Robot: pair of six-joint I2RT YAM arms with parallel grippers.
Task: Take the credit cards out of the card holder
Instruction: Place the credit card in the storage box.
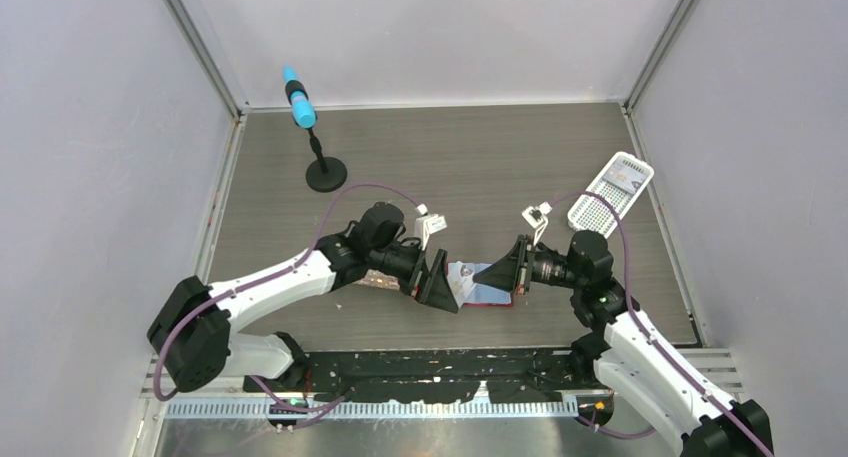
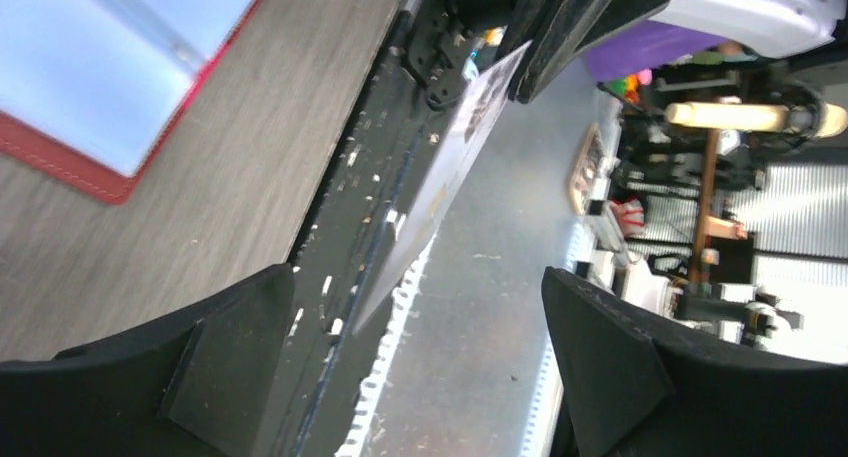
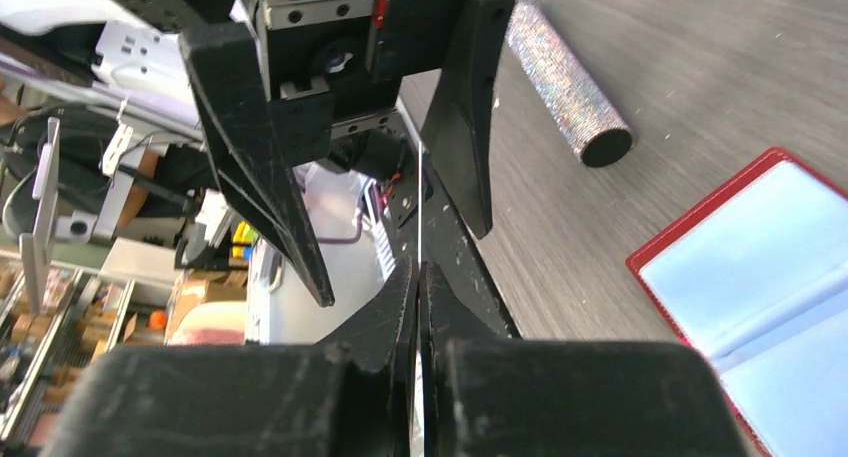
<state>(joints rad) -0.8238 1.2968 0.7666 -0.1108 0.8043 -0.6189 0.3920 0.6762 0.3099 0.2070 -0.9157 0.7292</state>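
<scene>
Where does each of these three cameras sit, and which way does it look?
Top external: fixed above and behind the arms, looking down on the table; both arms show, left claw facing right claw.
Left wrist: on the left arm, facing the right claw holding a credit card; own open claw at bottom.
Right wrist: on the right arm, facing the open left claw; own claw pinches the card.
Shared: both wrist views show the red card holder.
</scene>
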